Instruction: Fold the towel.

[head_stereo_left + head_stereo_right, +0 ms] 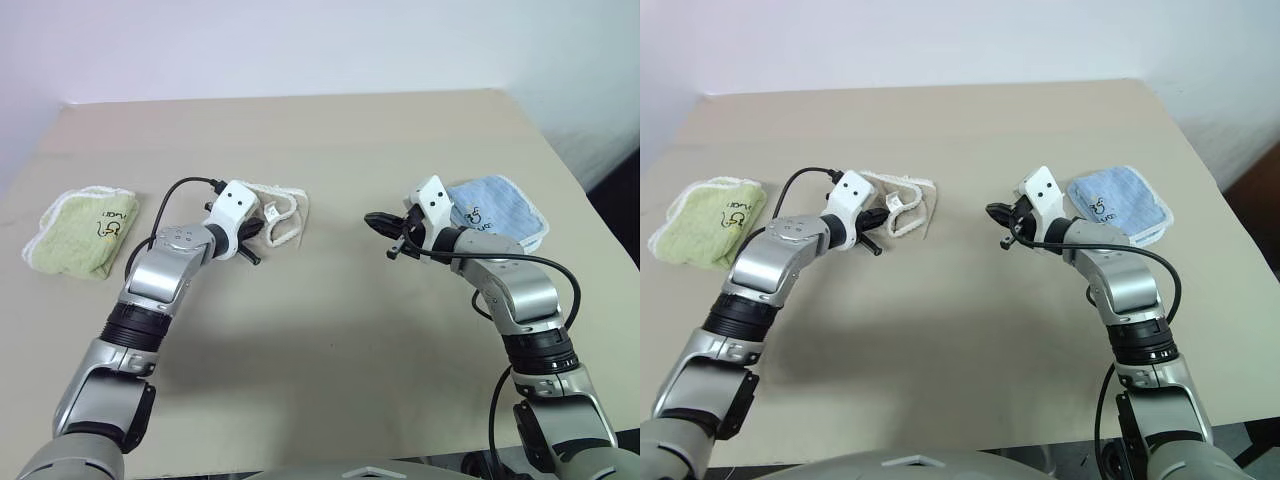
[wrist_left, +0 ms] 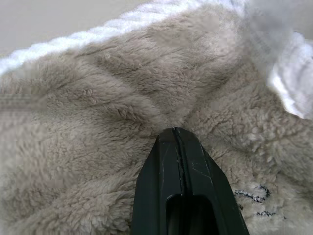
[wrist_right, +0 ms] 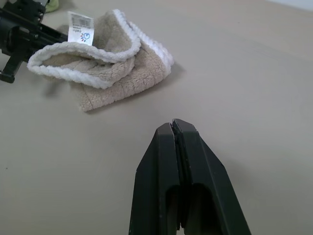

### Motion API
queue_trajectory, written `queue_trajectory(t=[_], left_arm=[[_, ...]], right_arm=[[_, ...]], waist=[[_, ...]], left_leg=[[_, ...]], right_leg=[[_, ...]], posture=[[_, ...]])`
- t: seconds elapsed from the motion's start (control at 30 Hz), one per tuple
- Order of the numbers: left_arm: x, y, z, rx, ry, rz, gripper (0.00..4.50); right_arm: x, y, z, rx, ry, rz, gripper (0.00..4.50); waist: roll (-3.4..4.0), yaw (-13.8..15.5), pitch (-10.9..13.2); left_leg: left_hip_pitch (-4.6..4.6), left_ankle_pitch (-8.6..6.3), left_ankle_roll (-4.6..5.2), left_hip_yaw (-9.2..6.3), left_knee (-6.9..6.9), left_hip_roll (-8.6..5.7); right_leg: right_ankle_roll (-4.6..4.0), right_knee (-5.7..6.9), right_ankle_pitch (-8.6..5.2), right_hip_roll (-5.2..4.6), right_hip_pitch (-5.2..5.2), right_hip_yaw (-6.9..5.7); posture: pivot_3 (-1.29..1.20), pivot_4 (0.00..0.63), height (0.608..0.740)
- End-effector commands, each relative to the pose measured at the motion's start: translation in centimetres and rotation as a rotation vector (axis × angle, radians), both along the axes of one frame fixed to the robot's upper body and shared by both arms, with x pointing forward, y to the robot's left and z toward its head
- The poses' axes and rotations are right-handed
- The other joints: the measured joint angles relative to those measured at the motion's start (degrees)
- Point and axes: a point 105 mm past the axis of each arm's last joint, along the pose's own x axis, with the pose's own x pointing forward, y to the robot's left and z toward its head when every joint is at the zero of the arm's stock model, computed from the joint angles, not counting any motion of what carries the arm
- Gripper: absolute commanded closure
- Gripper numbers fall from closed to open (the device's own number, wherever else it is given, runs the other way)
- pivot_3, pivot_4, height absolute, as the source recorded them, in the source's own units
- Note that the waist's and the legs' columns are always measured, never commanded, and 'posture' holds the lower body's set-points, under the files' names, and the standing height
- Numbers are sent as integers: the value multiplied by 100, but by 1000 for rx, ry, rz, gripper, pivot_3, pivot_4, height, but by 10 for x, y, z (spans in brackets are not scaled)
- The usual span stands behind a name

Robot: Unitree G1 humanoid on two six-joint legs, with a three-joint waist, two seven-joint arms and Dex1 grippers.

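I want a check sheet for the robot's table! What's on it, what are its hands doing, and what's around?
Surface: flat beige tabletop, bare in the middle.
Job's things: beige terry towel with white corded edge, crumpled and partly folded over, white label showing.
Clutter: small green towel with dark lettering near the table's left edge; small light-blue towel on the right, behind the right arm.
Grippers: left gripper shut, fingertips pressed into the beige towel's pile; right gripper shut, holding nothing, above bare table.
Cables: black cable looping over the left forearm; another along the right forearm.
Surroundings: pale wall behind the table.
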Motion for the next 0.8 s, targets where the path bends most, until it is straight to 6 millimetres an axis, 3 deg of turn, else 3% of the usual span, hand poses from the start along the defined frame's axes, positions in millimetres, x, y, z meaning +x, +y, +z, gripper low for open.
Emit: queue_trajectory(t=[0.03,0.13,0.23,0.37,0.57,0.8], left_arm=[[-5,-2,43,-247,-117,-12,4484],[-12,14,68,-330,-207,5,4484],[-22,29,76,-310,-254,18,4500],[-31,46,79,-295,-281,60,4500],[-44,58,82,-310,-295,74,4500],[-58,58,71,-295,-251,48,4500]], right_arm=[[6,10,20,45,-68,2,4500],[18,22,26,149,16,-19,4500],[25,37,35,351,193,3,3594],[34,52,33,495,407,13,2199],[41,77,27,618,649,47,196],[49,98,-1,610,801,-17,67]], waist=[[-1,2,0],[-3,-59,2],[0,-120,2],[0,-122,2],[2,-126,1],[4,-167,0]], left_leg=[[-1,0,0,0,0,0],[-9,1,-1,0,4,0],[-11,3,-5,-2,2,2],[-10,3,-4,-3,1,-1],[-32,3,-4,-4,1,-3],[-86,27,-42,-1,2,-4]], right_leg=[[0,0,0,0,0,0],[0,2,1,-1,-8,1],[-1,9,1,1,-13,1],[-3,7,1,0,-12,1],[-4,12,2,-1,-35,1],[-6,28,3,1,-94,2]], posture=[[0,150,728],[0,150,728],[0,150,728],[0,150,728],[0,150,728],[0,150,728]])
